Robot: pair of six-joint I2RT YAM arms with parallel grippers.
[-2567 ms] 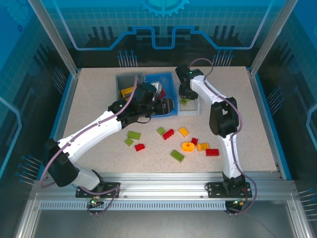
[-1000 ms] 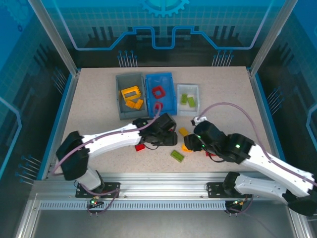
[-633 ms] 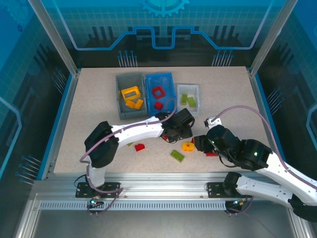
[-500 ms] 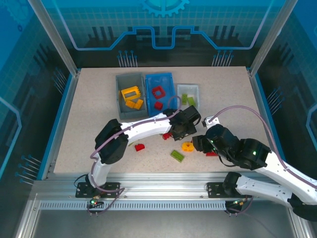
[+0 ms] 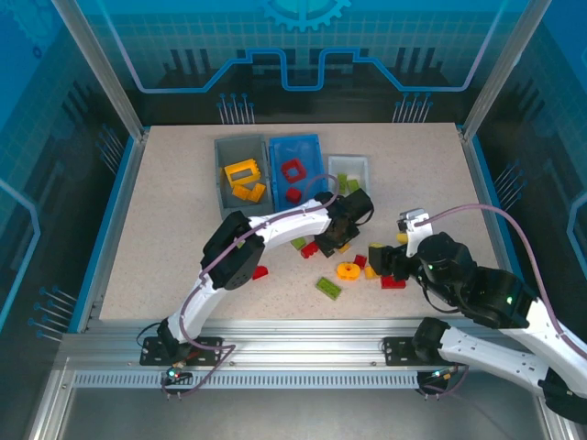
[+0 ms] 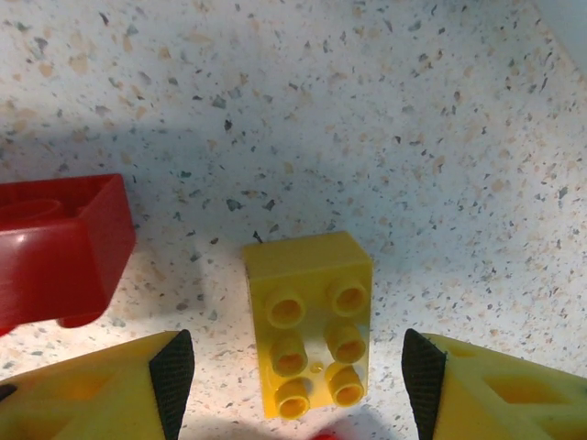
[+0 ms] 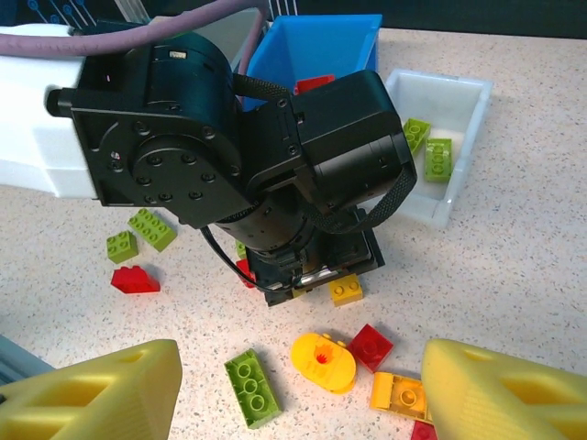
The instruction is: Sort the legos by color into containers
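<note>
grey bin (image 5: pixel 240 140) sits touching the blue bin's (image 5: pixel 293 139) left wall and holds a yellow frame (image 5: pixel 241 171) plus more yellow/orange pieces, so yellow goes there. the blue bin has a red frame (image 5: pixel 293 170) and another red piece, so it takes red.

left arm reaches past the blue bin's near right corner. left fingers (image 6: pixel 101 390) are wide open, holding nothing. they straddle a yellow brick (image 6: pixel 312 321) that lies studs up on the counter (image 6: pixel 367 110), with a gap on each side. they look lined up for a pinch on the brick's long sides. judgement: the step is a yellow pick, bound for the grey bin. a red brick (image 6: pixel 55 247) lies just beside the brick, on the blue-bin side. it is close to one finger, so closing may nudge it.

white tray (image 7: pixel 477 92) sits just right of the blue bin and holds light green bricks (image 7: pixel 438 158), so green goes there.

the other loose legos lie on the counter nearer the robot than the blue bin: a yellow round piece (image 7: pixel 323 360), a green brick (image 7: pixel 249 388), a small red one (image 7: pixel 371 346), an orange one (image 7: pixel 399 391), a red slope (image 7: pixel 134 280) and two greens (image 7: pixel 142 234). sorting looks about half done.

right fingers (image 7: pixel 92 394) are also spread wide and empty, up off the counter. they hang over the loose pile, further from the blue bin than the left arm's wrist. they probably wait there to stay out of the left arm's way.
</note>
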